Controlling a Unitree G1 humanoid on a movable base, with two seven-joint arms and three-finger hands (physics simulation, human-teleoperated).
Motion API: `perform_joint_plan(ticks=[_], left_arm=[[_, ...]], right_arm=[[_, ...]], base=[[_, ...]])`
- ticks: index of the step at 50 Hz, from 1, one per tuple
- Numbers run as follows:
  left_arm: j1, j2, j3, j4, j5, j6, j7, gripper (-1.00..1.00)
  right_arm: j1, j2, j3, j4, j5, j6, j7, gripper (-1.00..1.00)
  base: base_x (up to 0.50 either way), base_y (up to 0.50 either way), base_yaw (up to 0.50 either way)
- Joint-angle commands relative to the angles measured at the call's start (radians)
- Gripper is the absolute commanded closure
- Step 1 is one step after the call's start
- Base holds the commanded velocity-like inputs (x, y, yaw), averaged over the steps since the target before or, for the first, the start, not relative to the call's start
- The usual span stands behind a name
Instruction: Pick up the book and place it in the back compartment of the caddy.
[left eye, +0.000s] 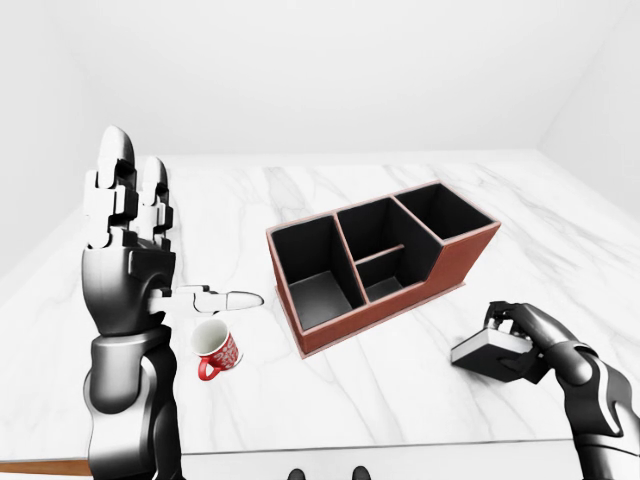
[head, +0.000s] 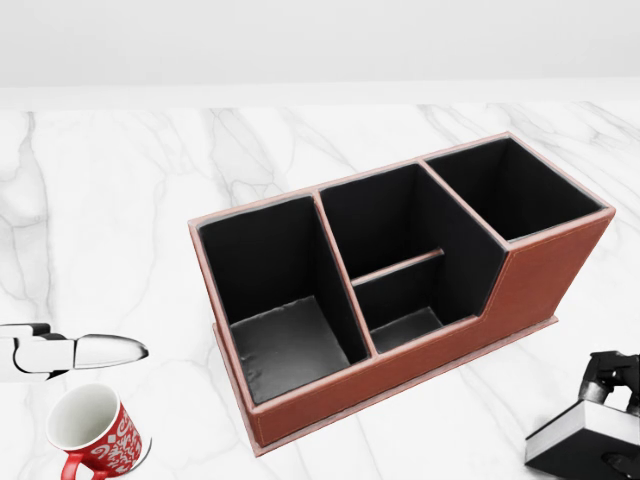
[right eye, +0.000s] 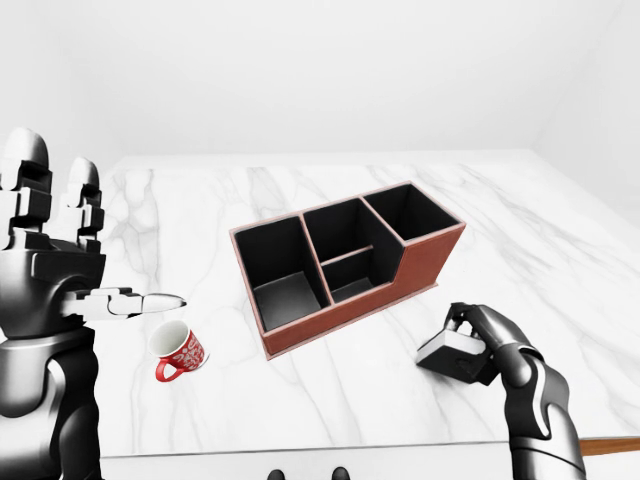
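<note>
Left-eye view: right hand (left eye: 520, 335) wrapped round book (left eye: 490, 355), fingers curled over top edge, book tilted, looks just off marble table (left eye: 400, 390) or barely touching, can't tell. Prob gripped that way for lift to caddy (left eye: 380, 262), which sits well apart to upper left. Left hand (left eye: 125, 240) raised, fingers close together, thumb out, holding nothing, parked out of way imo.

Head view: book at bottom right corner, caddy center, red mug (head: 92, 432) bottom left.

Right-eye view: same pic basically; back compartment empty.

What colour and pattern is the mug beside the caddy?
The mug is red with white lettering-like markings and a white inside; the head view shows it best.
</note>
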Motion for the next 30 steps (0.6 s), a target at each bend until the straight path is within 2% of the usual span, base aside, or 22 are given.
perform_joint_plan(ticks=[1,15,16,17,19,22,30], left_arm=[[-0.001,0.0,0.0,0.001,0.001,0.0,0.0,-1.0],[-0.001,0.0,0.001,0.0,-0.001,0.0,0.0,-1.0],[0.001,0.0,0.001,0.0,-0.001,0.0,0.0,-1.0],[0.0,0.0,0.001,0.0,-0.001,0.0,0.0,-1.0],[-0.001,0.001,0.002,0.001,-0.001,0.0,0.0,-1.0],[0.0,0.0,0.002,0.001,-0.002,0.0,0.0,-1.0],[-0.003,0.002,0.003,0.003,-0.003,0.0,0.001,-1.0]], right_arm=[[0.006,0.014,-0.022,-0.083,0.001,0.017,0.021,1.0],[0.046,0.092,-0.067,-0.371,-0.014,0.101,0.182,1.0],[0.045,0.099,-0.07,-0.405,-0.01,0.118,0.207,1.0],[0.046,0.099,-0.072,-0.414,-0.015,0.117,0.209,1.0],[0.045,0.108,-0.076,-0.453,-0.018,0.137,0.234,1.0],[0.055,0.122,-0.084,-0.52,-0.025,0.147,0.238,1.0],[0.046,0.132,-0.106,-0.634,-0.034,0.147,0.238,1.0]], base=[[0.0,0.0,0.0],[0.0,0.0,0.0],[0.0,0.0,0.0],[0.0,0.0,0.0],[0.0,0.0,0.0],[0.0,0.0,0.0],[0.0,0.0,0.0]])
